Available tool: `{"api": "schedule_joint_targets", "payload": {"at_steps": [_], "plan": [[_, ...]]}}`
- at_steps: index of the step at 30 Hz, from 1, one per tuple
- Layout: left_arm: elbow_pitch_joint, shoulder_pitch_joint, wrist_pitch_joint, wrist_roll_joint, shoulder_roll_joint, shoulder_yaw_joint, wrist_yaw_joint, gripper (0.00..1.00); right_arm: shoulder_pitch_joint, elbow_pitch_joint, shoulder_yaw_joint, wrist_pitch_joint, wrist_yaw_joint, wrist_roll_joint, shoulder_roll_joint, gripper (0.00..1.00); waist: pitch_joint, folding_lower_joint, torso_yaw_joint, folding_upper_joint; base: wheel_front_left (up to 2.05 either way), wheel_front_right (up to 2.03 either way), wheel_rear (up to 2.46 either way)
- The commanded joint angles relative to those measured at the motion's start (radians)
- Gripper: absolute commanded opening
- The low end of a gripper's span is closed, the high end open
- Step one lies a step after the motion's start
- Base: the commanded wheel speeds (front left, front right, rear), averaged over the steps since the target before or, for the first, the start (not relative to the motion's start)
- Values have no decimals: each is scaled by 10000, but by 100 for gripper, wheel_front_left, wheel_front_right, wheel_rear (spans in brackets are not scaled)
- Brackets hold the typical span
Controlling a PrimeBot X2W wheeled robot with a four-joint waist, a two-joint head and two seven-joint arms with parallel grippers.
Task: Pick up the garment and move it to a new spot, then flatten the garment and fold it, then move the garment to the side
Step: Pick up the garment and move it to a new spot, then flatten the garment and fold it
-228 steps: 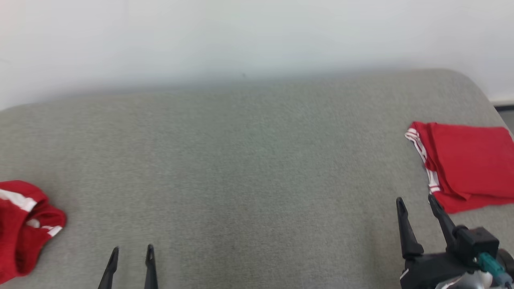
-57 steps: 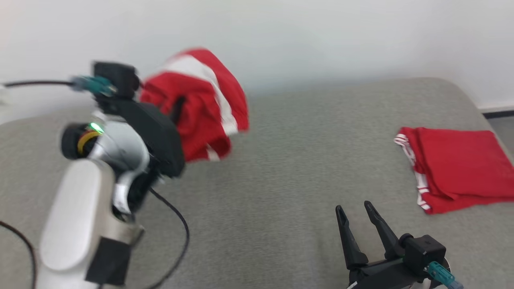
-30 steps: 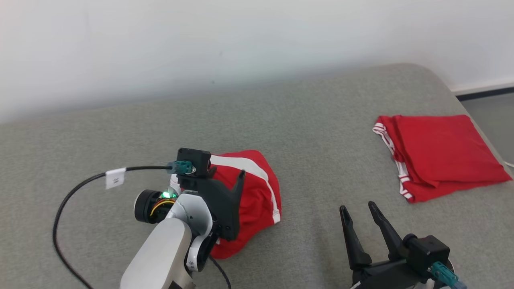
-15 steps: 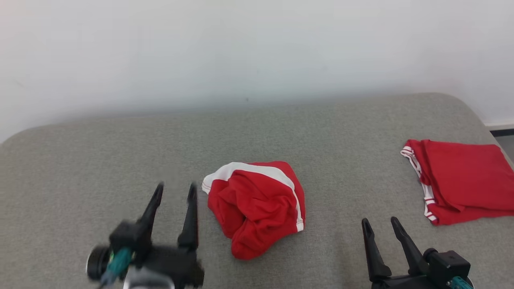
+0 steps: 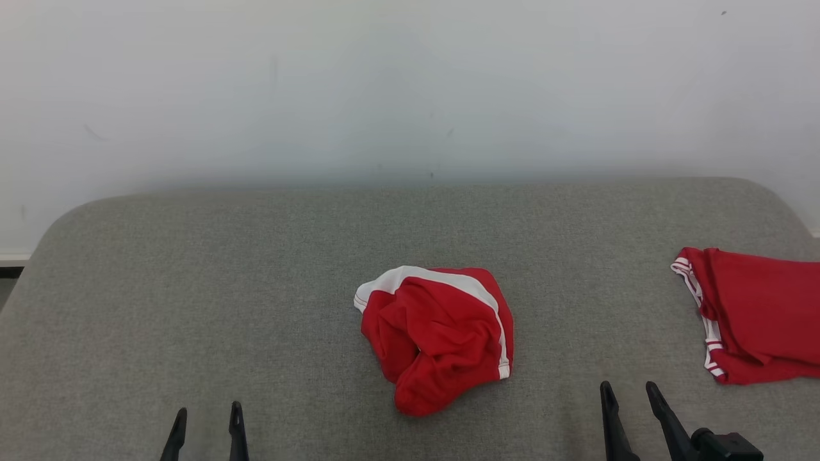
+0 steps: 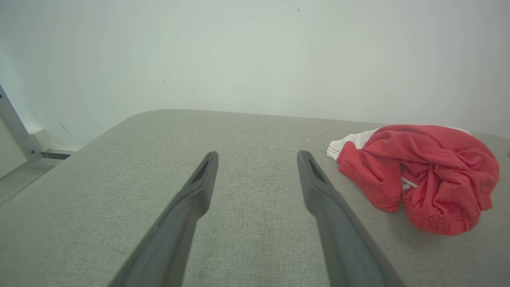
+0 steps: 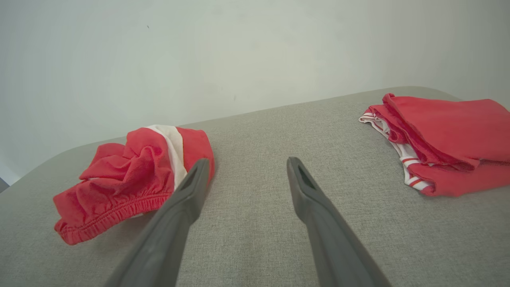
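Head view: a crumpled red garment with a white stripe (image 5: 442,339) lies bunched at the middle of the grey fabric-covered worktop (image 5: 256,288). At the near left, the left pincer (image 5: 208,410) is spread and empty, well apart from it. The right pincer (image 5: 628,386), also spread and empty, sits near right. A folded red, white-trimmed garment (image 5: 756,314) lies at the right edge.
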Motion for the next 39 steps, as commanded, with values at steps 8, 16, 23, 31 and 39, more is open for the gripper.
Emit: {"api": "schedule_joint_targets", "payload": {"at_steps": [8, 16, 23, 31, 39], "plan": [[-480, 789, -41, 770, -208, 773, -600, 100, 153, 410, 167, -203, -24, -108, 26, 100, 3, 1, 103, 1, 0, 0, 0], [-531, 984, -42, 1189, -614, 1486, -1266, 100, 38, 591, 278, -262, -24, -62, 26, 100, 72, 1, 74, 1, 0, 0, 0], [-409, 926, -43, 1625, -876, 1785, -1527, 100, -59, 628, 301, -271, -24, -103, 26, 100, 117, 1, 33, 1, 0, 0, 0], [-360, 926, -43, 1797, -1016, 1928, -1707, 100, -108, 636, 341, -305, -24, -74, 27, 100, 183, 1, -59, 1, 0, 0, 0], [-324, 856, -44, 1934, -1078, 1874, -1838, 100, -124, 610, 369, -261, -24, -90, 26, 100, 263, 1, -101, 1, 0, 0, 0]]}}
